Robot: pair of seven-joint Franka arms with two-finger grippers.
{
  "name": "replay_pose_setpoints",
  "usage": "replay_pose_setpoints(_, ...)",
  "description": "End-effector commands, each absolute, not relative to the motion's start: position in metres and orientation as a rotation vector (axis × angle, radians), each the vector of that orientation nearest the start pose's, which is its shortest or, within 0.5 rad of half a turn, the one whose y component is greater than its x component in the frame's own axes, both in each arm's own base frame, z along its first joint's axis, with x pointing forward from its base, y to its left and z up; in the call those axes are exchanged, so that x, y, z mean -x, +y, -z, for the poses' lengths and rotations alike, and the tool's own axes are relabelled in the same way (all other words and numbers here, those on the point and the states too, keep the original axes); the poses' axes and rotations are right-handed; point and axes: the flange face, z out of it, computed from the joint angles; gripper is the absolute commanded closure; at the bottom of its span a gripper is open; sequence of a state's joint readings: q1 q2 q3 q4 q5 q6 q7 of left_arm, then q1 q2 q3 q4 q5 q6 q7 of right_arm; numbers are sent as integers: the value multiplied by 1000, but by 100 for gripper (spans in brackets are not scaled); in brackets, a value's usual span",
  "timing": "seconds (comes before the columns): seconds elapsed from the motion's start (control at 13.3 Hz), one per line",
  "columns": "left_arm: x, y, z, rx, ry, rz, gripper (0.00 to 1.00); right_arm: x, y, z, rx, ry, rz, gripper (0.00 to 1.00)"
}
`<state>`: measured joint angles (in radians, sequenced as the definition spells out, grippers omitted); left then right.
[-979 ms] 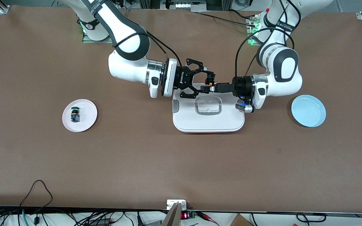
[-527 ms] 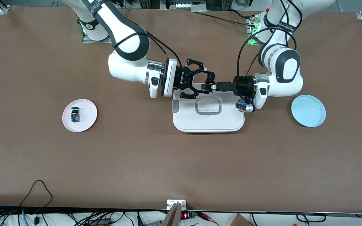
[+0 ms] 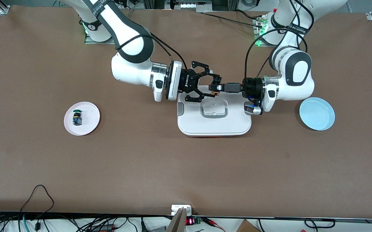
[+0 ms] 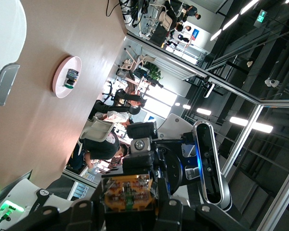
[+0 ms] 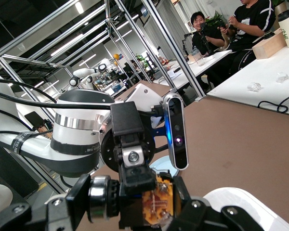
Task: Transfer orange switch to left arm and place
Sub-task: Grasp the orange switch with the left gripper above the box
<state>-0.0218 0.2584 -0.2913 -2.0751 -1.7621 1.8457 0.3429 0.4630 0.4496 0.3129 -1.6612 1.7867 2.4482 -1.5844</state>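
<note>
Both claws are meeting in the air over the large white lidded box w/ grey clips [image 3: 214,117], mid-worktop. Tiny orange-bodied push-button switch [image 3: 216,87] is sitting between them, mostly hidden by black fingers. Right claw [image 3: 212,85] is clamping it; left claw [image 3: 214,87] is still closing on it. Wrist views are showing only its orange underside [image 4: 127,193] [image 5: 156,203]. "ROBOTIQ" on right claw's body is barely readable.

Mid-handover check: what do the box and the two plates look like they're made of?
Box: looks like white moulded plastic, smooth with rounded corners, grey clip and handle outline. Blue plate: probably plastic or melamine, glossy, even colour and a raised rim. Pink plate: similar, smooth and matte-looking; ceramic can't be ruled out.
</note>
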Motion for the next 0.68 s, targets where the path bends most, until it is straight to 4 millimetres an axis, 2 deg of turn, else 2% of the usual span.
replay_pose_setpoints(0.0, -537, -243, -360, -1525, 344, 330, 64, -522, 475, -398, 1632, -773, 803, 73)
replay_pose_setpoints(0.08, -537, -243, -361, -1524, 343, 331, 69, -522, 475, -398, 1632, -773, 803, 72)
replay_pose_setpoints(0.23, -539, -241, -362, -1524, 346, 328, 76, -522, 474, -398, 1634, -770, 803, 63)
replay_pose_setpoints(0.3, -538, -242, -362, -1523, 344, 329, 76, -522, 474, -396, 1636, -765, 798, 51)
replay_pose_setpoints(0.38, -538, -242, -363, -1523, 344, 329, 76, -522, 474, -397, 1636, -758, 793, 20)
replay_pose_setpoints(0.45, -538, -242, -362, -1523, 345, 330, 76, -524, 472, -397, 1638, -751, 793, 0)
replay_pose_setpoints(0.6, -538, -242, -362, -1523, 348, 332, 76, -529, 466, -402, 1635, -744, 803, 0)
